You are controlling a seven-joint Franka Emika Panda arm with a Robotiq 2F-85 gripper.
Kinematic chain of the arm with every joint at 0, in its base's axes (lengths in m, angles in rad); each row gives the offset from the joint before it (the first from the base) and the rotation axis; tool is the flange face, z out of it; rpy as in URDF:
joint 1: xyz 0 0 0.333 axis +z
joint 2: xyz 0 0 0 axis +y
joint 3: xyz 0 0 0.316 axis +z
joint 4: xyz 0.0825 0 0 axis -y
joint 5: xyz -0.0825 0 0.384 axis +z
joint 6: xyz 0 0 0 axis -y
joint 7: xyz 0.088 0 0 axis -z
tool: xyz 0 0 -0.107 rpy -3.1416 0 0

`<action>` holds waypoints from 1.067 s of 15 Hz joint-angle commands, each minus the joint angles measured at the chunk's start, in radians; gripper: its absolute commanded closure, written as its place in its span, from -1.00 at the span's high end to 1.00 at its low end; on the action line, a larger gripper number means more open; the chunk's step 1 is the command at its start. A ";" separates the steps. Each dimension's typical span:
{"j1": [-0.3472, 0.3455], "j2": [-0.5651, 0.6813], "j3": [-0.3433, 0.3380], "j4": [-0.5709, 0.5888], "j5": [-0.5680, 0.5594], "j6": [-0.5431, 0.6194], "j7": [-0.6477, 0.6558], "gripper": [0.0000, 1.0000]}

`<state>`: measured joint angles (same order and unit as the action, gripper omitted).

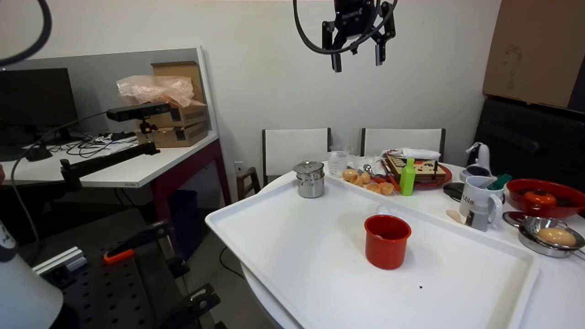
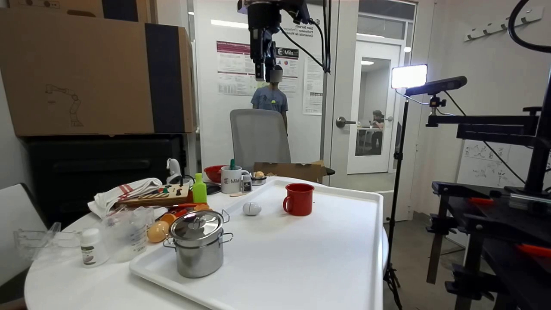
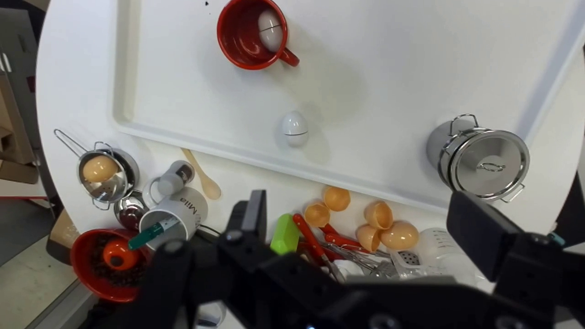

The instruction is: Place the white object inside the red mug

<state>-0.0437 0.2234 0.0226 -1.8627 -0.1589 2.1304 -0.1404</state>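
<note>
"Pincer (image 1: 358, 63) first: it hangs high over the desk (image 3: 77, 73), spread wide, holding nothing. Where's our white piece?"

"There's a white egg (image 3: 295, 128) on the tray (image 3: 388, 91), near the red mug (image 1: 386, 250) but not touching it. Its twin (image 3: 270, 34) already lies inside the mug. I can't tell which one is meant; I'd guess the loose one."

"How will it handle?"

"Light and stiff, I'd say, and slick: that gloss hints it could roll or squirt away. A dark line crosses its waist, maybe a seam, so a hard squeeze might part the halves."

"Then pinch gently across the waist, covering both sides of the line?"

"Yes. Come straight down, since the tray's raised edge runs near it, with brown eggshells (image 3: 337, 199) and a green bottle (image 3: 284, 234) beyond. Room opens toward the steel pot (image 3: 480, 157), which stands well apart."

"And the carry?"

"A short one. The handle (image 3: 289, 57) juts out on the egg's side, so lift above the rim before crossing. With the twin resting by the handle, aim for the opposite half of the mouth, and lower it slowly: the two could knock."
</note>
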 commanded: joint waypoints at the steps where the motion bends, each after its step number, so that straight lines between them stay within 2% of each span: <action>1: 0.021 0.010 -0.018 -0.004 -0.029 0.025 0.037 1.00; 6: 0.013 0.171 -0.042 0.058 -0.022 0.072 0.096 1.00; 12: -0.008 0.348 -0.078 0.131 0.003 0.159 0.102 1.00; 16: -0.036 0.436 -0.039 0.217 0.084 0.122 0.042 1.00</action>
<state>-0.0607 0.5898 -0.0450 -1.7373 -0.1307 2.2884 -0.0618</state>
